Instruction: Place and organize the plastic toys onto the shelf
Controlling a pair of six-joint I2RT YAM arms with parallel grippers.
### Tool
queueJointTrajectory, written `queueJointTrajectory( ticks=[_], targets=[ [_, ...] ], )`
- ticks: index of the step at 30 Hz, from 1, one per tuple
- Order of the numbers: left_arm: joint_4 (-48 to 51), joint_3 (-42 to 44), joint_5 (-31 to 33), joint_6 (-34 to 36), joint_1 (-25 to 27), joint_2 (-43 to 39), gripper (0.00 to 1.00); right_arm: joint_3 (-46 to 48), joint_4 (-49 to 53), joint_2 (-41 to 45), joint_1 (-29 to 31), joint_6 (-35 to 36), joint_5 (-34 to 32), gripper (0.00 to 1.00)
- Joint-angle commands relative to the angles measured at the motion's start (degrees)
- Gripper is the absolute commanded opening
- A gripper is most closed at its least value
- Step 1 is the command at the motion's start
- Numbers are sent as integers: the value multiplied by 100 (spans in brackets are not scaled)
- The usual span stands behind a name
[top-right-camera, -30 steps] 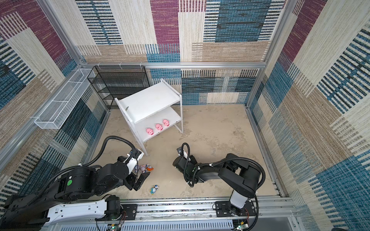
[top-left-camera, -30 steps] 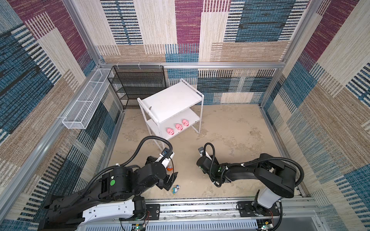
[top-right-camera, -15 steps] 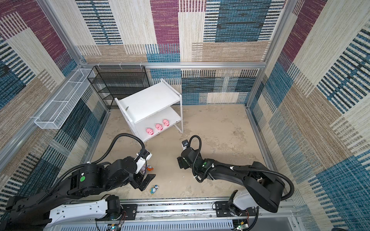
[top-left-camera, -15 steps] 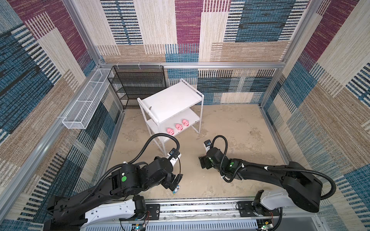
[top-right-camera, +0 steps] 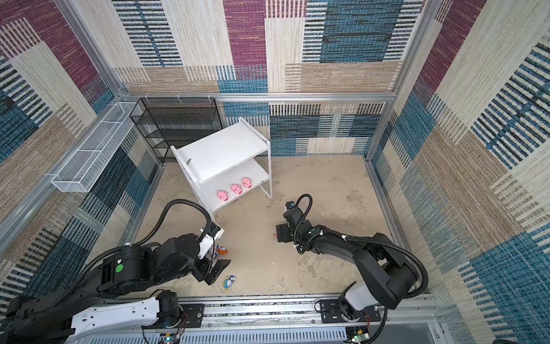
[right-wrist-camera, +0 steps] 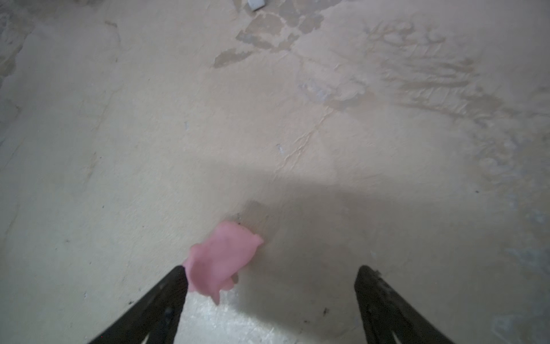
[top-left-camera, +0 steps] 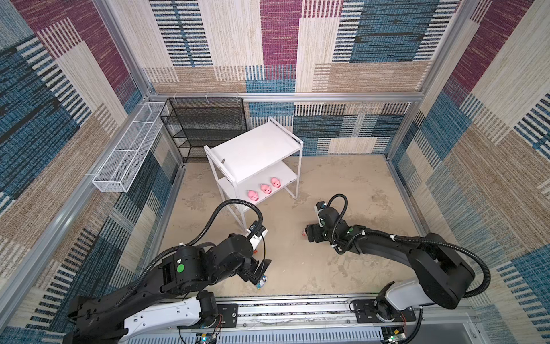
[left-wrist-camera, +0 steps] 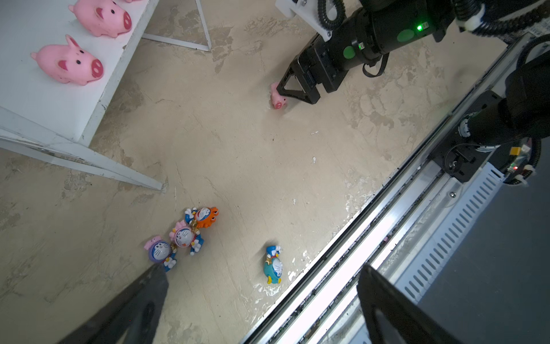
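The white two-tier shelf (top-left-camera: 253, 149) (top-right-camera: 223, 146) stands at the back left, with three pink pigs (top-left-camera: 265, 188) (top-right-camera: 235, 188) in a row on its lower board. A further pink pig (right-wrist-camera: 221, 262) (left-wrist-camera: 278, 96) lies on the floor, blurred, against one fingertip of my right gripper (right-wrist-camera: 270, 269) (top-left-camera: 309, 233), which is open. My left gripper (left-wrist-camera: 262, 268) (top-left-camera: 259, 269) hangs open over a blue-hooded figurine (left-wrist-camera: 273, 265) (top-right-camera: 229, 281) lying near the front rail. The orange-hooded (left-wrist-camera: 205, 216), pink-hooded (left-wrist-camera: 184, 236) and purple-hooded (left-wrist-camera: 159, 251) figurines are clustered on the floor beside one left finger.
A black mesh rack (top-left-camera: 205, 125) stands behind the shelf. A long white wire basket (top-left-camera: 128, 155) hangs on the left wall. The metal rail (top-left-camera: 297, 306) runs along the front edge, and patterned walls close in the other sides.
My right gripper's jaws have spread wide and its arm has stretched out flatter across the floor. My left arm has barely moved, its gripper still over the blue-hooded figurine.
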State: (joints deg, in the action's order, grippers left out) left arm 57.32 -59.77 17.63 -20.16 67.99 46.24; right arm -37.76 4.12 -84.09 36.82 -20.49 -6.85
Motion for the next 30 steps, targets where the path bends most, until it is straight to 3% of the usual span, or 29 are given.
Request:
queueJointTrajectory(
  ticks=[1,20,30],
  targets=[
    [-33,26,39,59,-21,-36,99,-45,-92,-53,-91,-83,85,91],
    [148,63,166,83,-92,-297,99,-1297,-72,-1420,-57,337,652,89],
    [120,79,138,138,-101,-286,99,-979,-26,-1130,252,102,481,87]
  ],
)
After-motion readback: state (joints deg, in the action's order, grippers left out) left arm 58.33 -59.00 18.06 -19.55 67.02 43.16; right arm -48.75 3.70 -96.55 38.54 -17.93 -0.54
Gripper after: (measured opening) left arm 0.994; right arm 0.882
